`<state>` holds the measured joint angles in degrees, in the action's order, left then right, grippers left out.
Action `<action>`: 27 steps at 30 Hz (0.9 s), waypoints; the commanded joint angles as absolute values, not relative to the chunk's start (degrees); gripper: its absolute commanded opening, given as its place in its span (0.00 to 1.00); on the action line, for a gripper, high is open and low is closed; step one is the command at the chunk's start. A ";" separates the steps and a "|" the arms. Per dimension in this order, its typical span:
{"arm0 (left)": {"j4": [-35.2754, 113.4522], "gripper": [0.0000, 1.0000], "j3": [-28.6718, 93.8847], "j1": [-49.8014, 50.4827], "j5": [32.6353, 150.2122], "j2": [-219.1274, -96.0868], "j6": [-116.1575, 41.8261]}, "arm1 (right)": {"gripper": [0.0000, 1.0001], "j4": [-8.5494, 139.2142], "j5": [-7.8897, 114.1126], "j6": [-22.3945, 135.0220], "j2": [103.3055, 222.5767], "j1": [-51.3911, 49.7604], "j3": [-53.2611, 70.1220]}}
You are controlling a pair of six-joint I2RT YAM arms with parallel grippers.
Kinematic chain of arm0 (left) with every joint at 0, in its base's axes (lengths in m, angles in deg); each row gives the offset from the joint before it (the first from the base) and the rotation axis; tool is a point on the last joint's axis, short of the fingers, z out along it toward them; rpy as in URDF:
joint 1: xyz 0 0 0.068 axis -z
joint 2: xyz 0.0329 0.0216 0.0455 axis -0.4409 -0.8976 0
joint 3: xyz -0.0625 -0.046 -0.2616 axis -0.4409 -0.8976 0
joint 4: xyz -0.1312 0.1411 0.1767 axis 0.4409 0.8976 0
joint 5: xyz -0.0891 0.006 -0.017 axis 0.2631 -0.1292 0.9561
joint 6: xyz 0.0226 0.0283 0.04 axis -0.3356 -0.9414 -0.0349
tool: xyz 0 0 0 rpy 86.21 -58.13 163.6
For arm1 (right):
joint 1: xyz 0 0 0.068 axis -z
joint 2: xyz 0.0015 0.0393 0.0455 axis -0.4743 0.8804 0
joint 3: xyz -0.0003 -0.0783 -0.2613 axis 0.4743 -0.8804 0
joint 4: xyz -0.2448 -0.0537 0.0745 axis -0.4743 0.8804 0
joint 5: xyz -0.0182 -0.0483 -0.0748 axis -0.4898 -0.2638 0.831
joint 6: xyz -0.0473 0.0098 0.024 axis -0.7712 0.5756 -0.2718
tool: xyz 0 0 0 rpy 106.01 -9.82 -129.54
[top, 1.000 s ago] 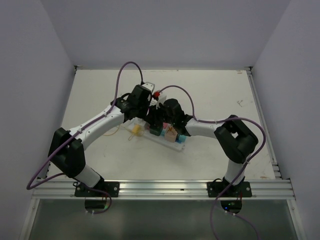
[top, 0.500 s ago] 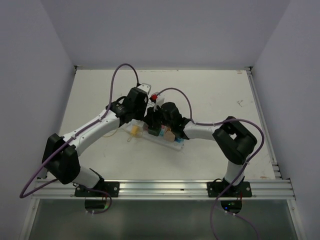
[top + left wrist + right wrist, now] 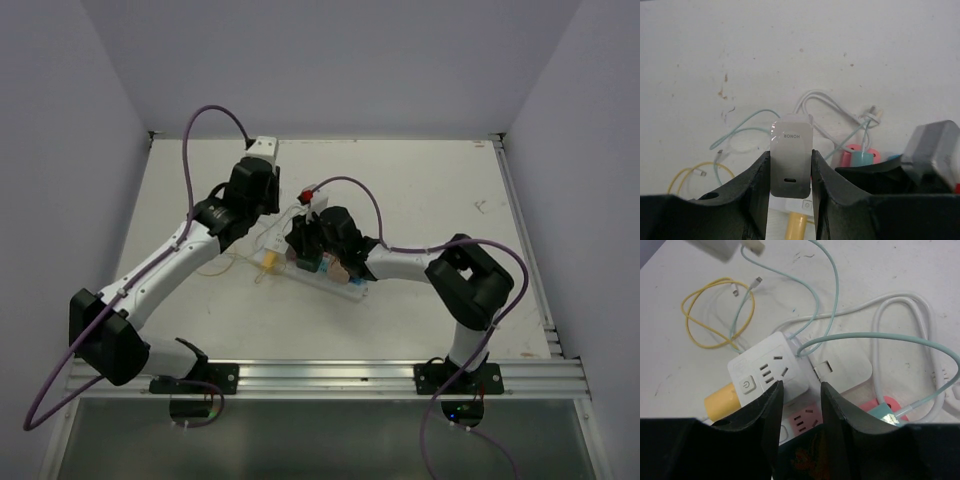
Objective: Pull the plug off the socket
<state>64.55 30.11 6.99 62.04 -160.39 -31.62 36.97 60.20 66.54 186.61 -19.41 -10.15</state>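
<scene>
My left gripper (image 3: 791,172) is shut on the plug (image 3: 791,155), a white HONOR charger block, and holds it in the air above and to the left of the socket. The plug also shows in the right wrist view (image 3: 715,247), clear of every outlet. The socket, a white strip with pastel outlets (image 3: 345,283), lies at the table's middle. My right gripper (image 3: 801,390) is open, its fingers (image 3: 767,410) held just above the strip beside a pink outlet (image 3: 805,422). In the top view the right gripper (image 3: 305,247) is over the strip's left end.
A white cube adapter (image 3: 767,372) with a power button sits on the strip's end beside a yellow part (image 3: 722,400). Loose teal (image 3: 832,295), yellow (image 3: 700,325) and white (image 3: 900,305) cables lie around the strip. Walls enclose the table on three sides.
My left gripper has moved up and back-left, away from the strip, with the plug in it. My right gripper has stayed over the strip.
</scene>
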 commanded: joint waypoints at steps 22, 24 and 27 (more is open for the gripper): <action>34.71 0.00 30.04 -35.82 88.51 -183.17 -8.94 | 0.74 74.22 60.75 61.10 156.75 -19.50 -10.42; 32.68 0.00 32.24 -36.79 90.71 -188.09 -7.71 | 0.74 75.10 62.07 61.54 153.76 -19.50 -13.05; 29.87 0.00 34.18 -37.67 92.30 -192.93 -6.21 | 0.75 76.60 62.68 62.24 150.26 -19.50 -16.22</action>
